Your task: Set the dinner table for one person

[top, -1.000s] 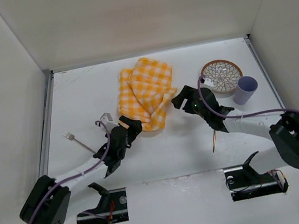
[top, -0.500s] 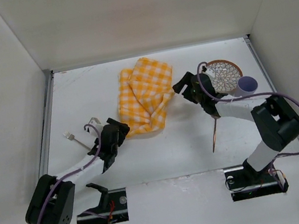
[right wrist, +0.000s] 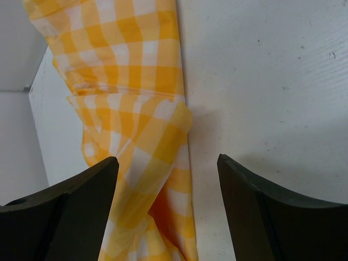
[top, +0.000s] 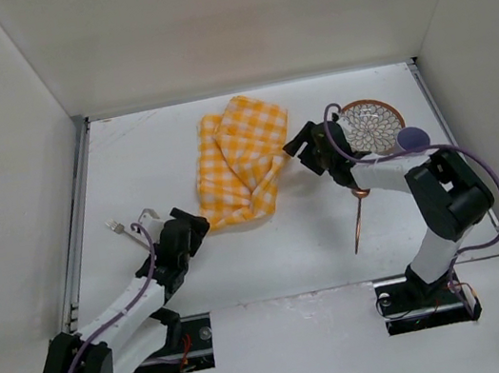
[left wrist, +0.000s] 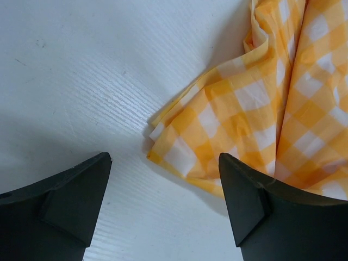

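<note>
Because the yellow-and-white checked cloth (top: pixel 242 154), crumpled far-centre on the flat white dinner table (top: pixel 133 159), is light and limp, the gaping, empty left gripper (left wrist: pixel 164 157) and right gripper (right wrist: pixel 167 159) should pinch its corners.

One cloth (top: pixel 240 159), plate (top: pixel 371 119), cup (top: pixel 413 135), fork (top: pixel 119 228), spoon (top: pixel 359 218)

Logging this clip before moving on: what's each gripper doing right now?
Left gripper: open, holding nothing, by a corner of the checked cloth.
Right gripper: open, holding nothing, at the cloth's edge.
</note>
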{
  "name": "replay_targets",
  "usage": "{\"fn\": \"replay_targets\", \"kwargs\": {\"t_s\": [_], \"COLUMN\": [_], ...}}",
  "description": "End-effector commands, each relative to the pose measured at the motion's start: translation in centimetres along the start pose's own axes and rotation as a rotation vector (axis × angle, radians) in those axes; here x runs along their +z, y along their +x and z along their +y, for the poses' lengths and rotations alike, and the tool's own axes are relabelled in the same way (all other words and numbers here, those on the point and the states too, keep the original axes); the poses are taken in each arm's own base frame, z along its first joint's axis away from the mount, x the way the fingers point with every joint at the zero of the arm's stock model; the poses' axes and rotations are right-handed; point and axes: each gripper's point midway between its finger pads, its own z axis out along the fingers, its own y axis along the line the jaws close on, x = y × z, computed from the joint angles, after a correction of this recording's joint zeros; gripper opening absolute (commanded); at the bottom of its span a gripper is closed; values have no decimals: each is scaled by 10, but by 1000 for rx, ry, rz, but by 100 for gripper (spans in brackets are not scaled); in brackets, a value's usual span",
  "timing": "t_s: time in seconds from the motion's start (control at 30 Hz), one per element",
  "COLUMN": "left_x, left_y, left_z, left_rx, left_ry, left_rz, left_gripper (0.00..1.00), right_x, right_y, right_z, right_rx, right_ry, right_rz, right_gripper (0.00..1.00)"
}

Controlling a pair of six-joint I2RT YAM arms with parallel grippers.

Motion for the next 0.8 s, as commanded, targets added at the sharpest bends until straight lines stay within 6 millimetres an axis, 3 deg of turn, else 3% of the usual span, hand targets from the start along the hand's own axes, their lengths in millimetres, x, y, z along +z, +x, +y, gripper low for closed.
{"fn": "replay_targets", "kwargs": {"t_s": [0.0,0.13,0.33,0.4,0.47,0.57,0.63,0.7,0.77], "left_x": [-1,4,11,15,21,29,37,43,48], "left_y": [13,25,39,40,36,32,24,8,-22], "left_z": [8,-7,-4,-5,-6,-9,-15,-20,-23], "left_rx": [10,41,43,35,18,-5,-25,-52,-74], "left_ry": [-32,-17,-41,-37,-30,-15,-2,12,15], "left_rz": [43,81,112,107,87,72,47,4,-72], "left_gripper": [80,78,72,66,53,38,24,13,7], "right_x": [0,0,1,5,9,13,16,18,18], "right_y": [-5,-1,4,7,10,10,8,3,-5], "right_z": [30,36,43,43,42,49,54,66,87], "right_rx": [26,42,49,54,60,63,59,47,14], "right_ry": [-65,-86,-105,-103,-99,-107,-104,-122,-169], "right_rz": [-3,21,57,68,81,93,98,97,89], "right_gripper": [78,72,70,68,64,51,30,18,11]}}
